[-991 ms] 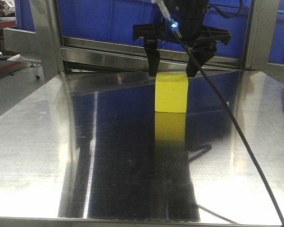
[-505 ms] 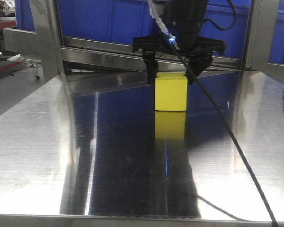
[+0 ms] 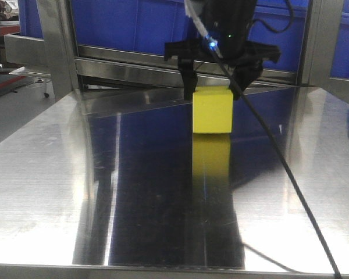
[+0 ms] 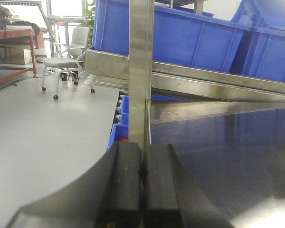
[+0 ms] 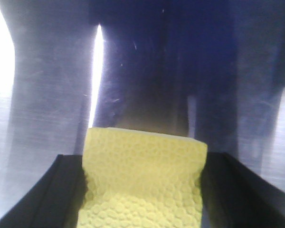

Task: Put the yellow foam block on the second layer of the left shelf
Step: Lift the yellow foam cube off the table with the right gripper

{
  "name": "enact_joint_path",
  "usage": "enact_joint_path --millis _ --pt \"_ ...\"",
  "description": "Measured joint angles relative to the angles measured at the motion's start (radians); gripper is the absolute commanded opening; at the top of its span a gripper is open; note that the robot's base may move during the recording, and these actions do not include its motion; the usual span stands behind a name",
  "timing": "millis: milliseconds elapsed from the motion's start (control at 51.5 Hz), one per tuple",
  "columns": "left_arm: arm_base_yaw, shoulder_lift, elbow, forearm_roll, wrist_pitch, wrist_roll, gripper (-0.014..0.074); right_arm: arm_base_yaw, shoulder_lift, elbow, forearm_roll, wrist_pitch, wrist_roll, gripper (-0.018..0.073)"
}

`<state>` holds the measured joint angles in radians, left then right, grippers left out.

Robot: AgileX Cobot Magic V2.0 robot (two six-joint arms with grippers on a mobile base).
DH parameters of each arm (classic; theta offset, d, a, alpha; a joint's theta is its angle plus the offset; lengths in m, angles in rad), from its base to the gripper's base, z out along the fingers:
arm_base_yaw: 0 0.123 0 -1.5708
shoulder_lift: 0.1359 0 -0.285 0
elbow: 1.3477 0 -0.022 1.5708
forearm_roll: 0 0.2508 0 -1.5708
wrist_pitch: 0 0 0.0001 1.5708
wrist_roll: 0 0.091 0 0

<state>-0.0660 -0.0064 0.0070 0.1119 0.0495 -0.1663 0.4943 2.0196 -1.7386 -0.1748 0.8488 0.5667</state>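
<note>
Right tool (image 3: 213, 93): black, gripped the bright-yellow matte foam cube (image 3: 212, 113), fingers denting its sides.
Cube: stood upright at far centre of shiny steel table (image 3: 52, 192); resting or raised, unclear.
Left tool (image 4: 142, 173): fingers pressed together, held nothing.

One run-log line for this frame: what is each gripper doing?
right gripper: shut on yellow foam block, foam dented at sides | left gripper: shut, empty | block: upright, at steel surface, contact unclear
</note>
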Motion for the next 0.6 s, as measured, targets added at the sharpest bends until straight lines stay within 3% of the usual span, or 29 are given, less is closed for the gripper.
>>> enact_joint_path --millis 311,603 --pt "0.000 0.000 0.000 0.000 0.000 0.000 0.0136 0.036 -0.298 0.141 -0.048 -0.073 0.000 0.0269" --pt "0.000 0.000 0.000 0.000 0.000 0.000 0.0136 0.040 -0.665 0.596 -0.051 -0.370 -0.010 0.0269"
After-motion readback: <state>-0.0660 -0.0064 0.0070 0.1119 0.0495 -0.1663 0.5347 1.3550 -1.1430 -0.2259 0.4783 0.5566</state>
